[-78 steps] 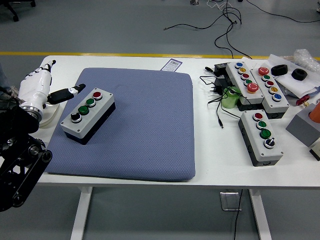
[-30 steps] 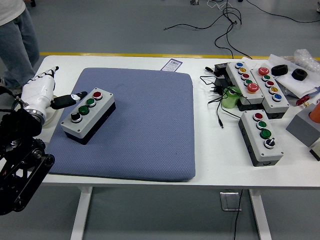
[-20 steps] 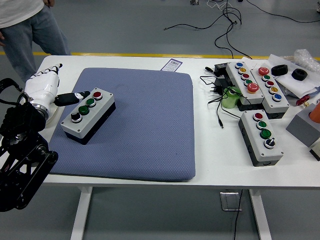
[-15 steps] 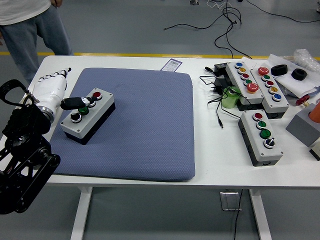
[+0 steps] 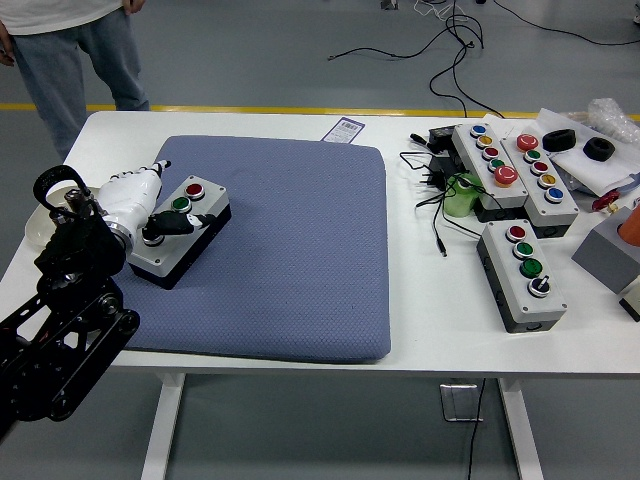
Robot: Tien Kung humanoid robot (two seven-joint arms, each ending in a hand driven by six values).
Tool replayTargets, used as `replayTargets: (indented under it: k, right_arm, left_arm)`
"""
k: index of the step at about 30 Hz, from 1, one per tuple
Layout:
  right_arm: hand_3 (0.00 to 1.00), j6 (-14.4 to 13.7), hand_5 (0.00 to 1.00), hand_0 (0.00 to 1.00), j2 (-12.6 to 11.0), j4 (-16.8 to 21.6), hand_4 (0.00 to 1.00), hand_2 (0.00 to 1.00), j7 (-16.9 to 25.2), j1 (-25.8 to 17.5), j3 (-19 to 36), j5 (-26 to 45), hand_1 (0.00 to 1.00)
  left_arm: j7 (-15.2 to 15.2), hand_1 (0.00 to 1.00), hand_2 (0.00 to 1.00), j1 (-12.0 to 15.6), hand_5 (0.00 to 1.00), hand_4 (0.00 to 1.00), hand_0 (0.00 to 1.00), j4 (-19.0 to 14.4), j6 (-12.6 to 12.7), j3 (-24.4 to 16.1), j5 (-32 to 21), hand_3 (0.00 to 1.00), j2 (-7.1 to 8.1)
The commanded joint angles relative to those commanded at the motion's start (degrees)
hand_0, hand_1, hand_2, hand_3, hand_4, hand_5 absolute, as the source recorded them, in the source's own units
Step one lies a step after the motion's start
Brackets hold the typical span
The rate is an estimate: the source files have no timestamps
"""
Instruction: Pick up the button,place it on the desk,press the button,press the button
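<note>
A grey button box (image 5: 188, 232) with a red, two green and a black button lies on the left part of the blue-grey mat (image 5: 290, 250). My left hand (image 5: 150, 205) is white with black fingers. It reaches over the box from the left, its fingers relaxed and holding nothing. One black fingertip (image 5: 203, 220) lies across the box's top near the green buttons. My right hand is not in view.
A person in jeans (image 5: 75, 60) stands at the far left behind the table. Several other button boxes (image 5: 522, 272), black cables and a green object (image 5: 462, 195) lie on the right side. A white bowl (image 5: 35, 225) sits behind my left arm.
My left hand has moved right from beside the box to over its top. The person has walked in at the far left. The box has not moved.
</note>
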Motion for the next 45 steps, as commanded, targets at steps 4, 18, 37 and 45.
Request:
replayTargets:
  k: [4,18,37,45]
  right_arm:
    - [0.62,0.0,0.137,0.532,0.0,0.0,0.314,0.704,0.0,0.1,-0.2,0.2,0.657]
    - [0.619,0.0,0.138,0.53,0.0,0.0,0.312,0.703,0.1,0.1,-0.3,0.3,0.656]
    - [0.619,0.0,0.139,0.528,0.0,0.0,0.312,0.702,0.1,-0.1,-0.7,0.7,0.655]
    - [0.62,0.0,0.139,0.527,0.0,0.0,0.312,0.702,0.1,-0.3,-1.1,1.0,0.655]
  left_arm:
    - [0.0,0.998,0.998,-0.2,0.631,0.998,0.962,1.5,0.4,0.9,0.7,0.998,-0.76]
    - [0.0,0.979,0.998,-1.1,0.501,0.981,0.801,6.6,2.2,0.6,5.2,0.998,-3.33]
    - [0.0,0.846,0.998,-3.1,0.377,0.936,0.645,12.5,0.2,-0.5,5.7,0.998,-5.87]
    - [0.0,0.706,0.954,-3.7,0.371,0.929,0.503,15.2,0.4,-0.6,5.7,0.998,-6.57]
